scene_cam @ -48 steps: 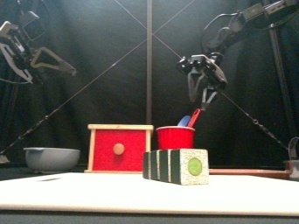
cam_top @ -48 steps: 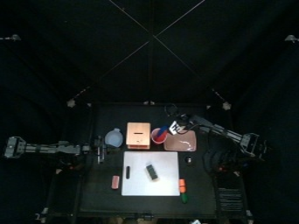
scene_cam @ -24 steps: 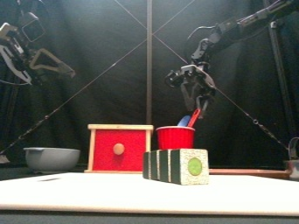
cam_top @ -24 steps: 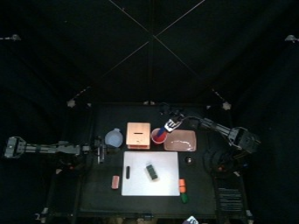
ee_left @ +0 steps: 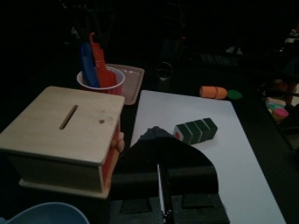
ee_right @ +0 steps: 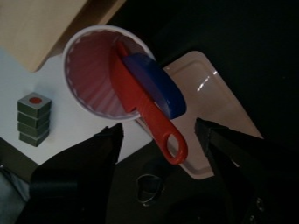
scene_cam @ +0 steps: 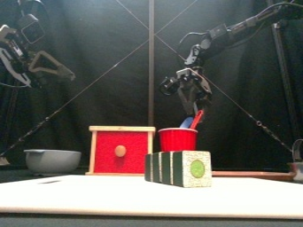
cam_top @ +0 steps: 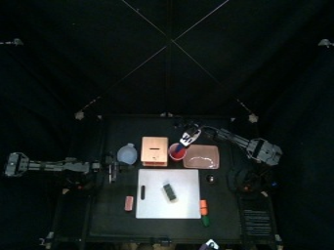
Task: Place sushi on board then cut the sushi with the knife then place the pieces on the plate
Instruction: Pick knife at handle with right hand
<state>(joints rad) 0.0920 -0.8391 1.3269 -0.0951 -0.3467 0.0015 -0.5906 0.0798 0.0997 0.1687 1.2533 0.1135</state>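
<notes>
The dark green sushi roll (cam_top: 170, 191) (scene_cam: 178, 168) lies whole on the white board (cam_top: 187, 176) (scene_cam: 71, 197). Behind the board, a red cup (cam_top: 178, 152) (scene_cam: 179, 139) holds a red knife (ee_right: 146, 109) and a blue knife (ee_right: 159, 83). My right gripper (cam_top: 192, 135) (scene_cam: 187, 85) (ee_right: 163, 142) hangs open above that cup, its jaws standing either side of the knife handles without touching them. The pink plate (cam_top: 205, 156) (ee_right: 208, 92) lies right of the cup. My left gripper (cam_top: 96, 170) (ee_left: 158, 144) rests shut at the table's left, raised, facing the sushi roll (ee_left: 197, 130).
A pale wooden box with a red drawer front (cam_top: 155, 150) (scene_cam: 122, 151) stands left of the cup, and a blue-grey bowl (cam_top: 127, 153) (scene_cam: 52, 160) left of that. Small toy foods (cam_top: 205, 206) (cam_top: 129, 202) lie beside the board's front corners.
My right gripper has come down a little and turned above the red cup. The left arm and the sushi roll have stayed put.
</notes>
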